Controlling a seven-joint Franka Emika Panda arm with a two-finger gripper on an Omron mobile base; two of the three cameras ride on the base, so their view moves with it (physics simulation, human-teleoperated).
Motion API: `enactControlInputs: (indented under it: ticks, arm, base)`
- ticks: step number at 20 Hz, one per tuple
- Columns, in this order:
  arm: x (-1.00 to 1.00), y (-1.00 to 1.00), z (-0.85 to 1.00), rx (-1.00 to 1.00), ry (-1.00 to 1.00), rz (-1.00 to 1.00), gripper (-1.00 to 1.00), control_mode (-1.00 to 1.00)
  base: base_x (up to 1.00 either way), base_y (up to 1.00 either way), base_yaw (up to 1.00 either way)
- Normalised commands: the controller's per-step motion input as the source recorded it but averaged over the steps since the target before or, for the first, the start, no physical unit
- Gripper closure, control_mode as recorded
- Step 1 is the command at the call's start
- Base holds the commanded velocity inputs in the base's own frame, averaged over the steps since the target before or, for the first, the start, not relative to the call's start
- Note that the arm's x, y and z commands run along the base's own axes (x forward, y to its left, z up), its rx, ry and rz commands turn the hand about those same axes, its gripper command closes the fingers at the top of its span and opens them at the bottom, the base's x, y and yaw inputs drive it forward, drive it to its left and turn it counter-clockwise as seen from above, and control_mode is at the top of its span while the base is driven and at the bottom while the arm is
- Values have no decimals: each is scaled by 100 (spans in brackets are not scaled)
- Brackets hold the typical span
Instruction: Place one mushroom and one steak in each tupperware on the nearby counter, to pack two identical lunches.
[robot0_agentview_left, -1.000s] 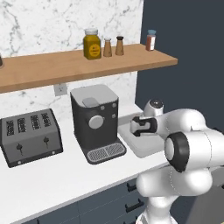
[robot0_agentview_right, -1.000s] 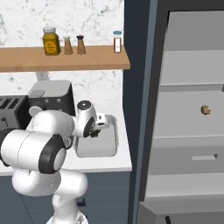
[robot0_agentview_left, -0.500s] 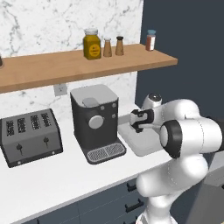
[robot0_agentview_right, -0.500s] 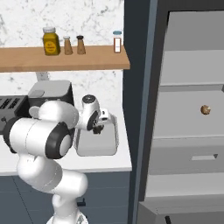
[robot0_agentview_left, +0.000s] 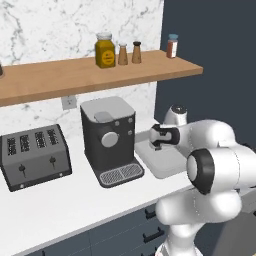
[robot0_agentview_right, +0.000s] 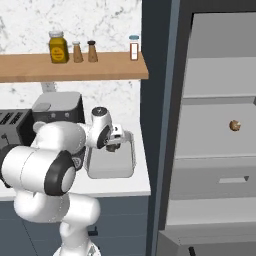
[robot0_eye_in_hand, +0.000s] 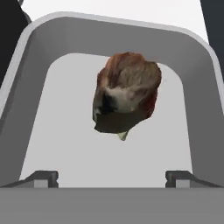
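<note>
— Claw (robot0_eye_in_hand: 112, 178) first: how are we seeing it?

— We're seeing its fingertips (robot0_eye_in_hand: 40, 177) standing wide apart, gripping nothing, hovering over the tupperware (robot0_eye_in_hand: 26, 87).

— And the steak (robot0_eye_in_hand: 126, 92)?

— We're finding it inside the tub, near the middle, its long axis running up the hand view and leaning slightly toward the far right corner.

— Beyond that?

— We're looking at the tupperware sitting on the counter (robot0_agentview_left: 75, 205), beside the coffee machine (robot0_agentview_left: 109, 140).

You have 1 pale grey tupperware (robot0_eye_in_hand: 26, 87) on the white counter (robot0_agentview_left: 65, 205), just right of the coffee machine. Inside it you see 1 brown, reddish steak (robot0_eye_in_hand: 126, 92) over the tub's floor. A small brown mushroom (robot0_agentview_right: 235, 125) sits on a fridge shelf.
</note>
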Motion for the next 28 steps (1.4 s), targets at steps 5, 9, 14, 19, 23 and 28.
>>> enactControlInputs:
  ticks: [5, 9, 14, 19, 23, 28]
  arm:
    - [-70, 5, 41, 0, -5, -2, -100, -100]
    - [-74, 3, 53, 0, 0, -5, -100, -100]
    - [-75, 6, 71, 11, 0, -12, -100, -100]
    - [-74, 6, 66, 16, -2, -21, -100, -100]
    - [-83, 16, 10, 3, -12, -30, -100, -100]
    - [-47, 13, 24, -1, -2, -25, -100, -100]
  base:
    - [0, 0, 0]
    - [0, 0, 0]
    - [0, 0, 0]
    - [0, 0, 0]
    - [0, 0, 0]
    - [0, 0, 0]
